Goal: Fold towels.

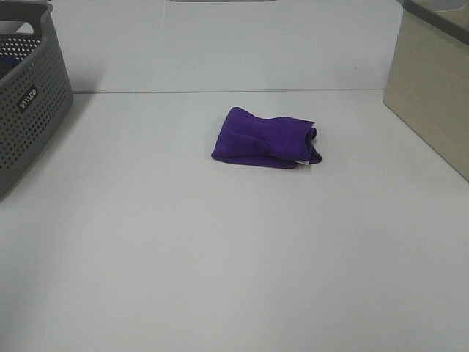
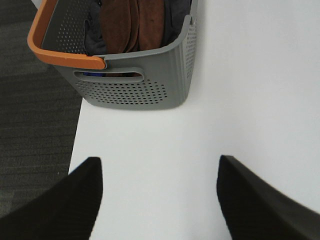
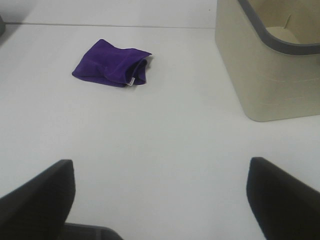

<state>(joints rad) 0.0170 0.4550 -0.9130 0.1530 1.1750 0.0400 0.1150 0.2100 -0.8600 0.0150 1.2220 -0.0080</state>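
A deep purple towel [image 1: 267, 138] lies folded in a small bundle on the white table, a little past the middle. A small white label shows at its right front corner. It also shows in the right wrist view [image 3: 112, 64]. Neither arm appears in the exterior high view. My left gripper [image 2: 159, 200] is open and empty over the table's left edge, near the grey basket. My right gripper [image 3: 160, 200] is open and empty over bare table, well short of the towel.
A grey perforated basket [image 1: 29, 103] with an orange handle [image 2: 60, 56] stands at the left and holds brown and dark cloths [image 2: 132, 25]. A beige bin [image 1: 432, 88] with a grey rim [image 3: 272, 42] stands at the right.
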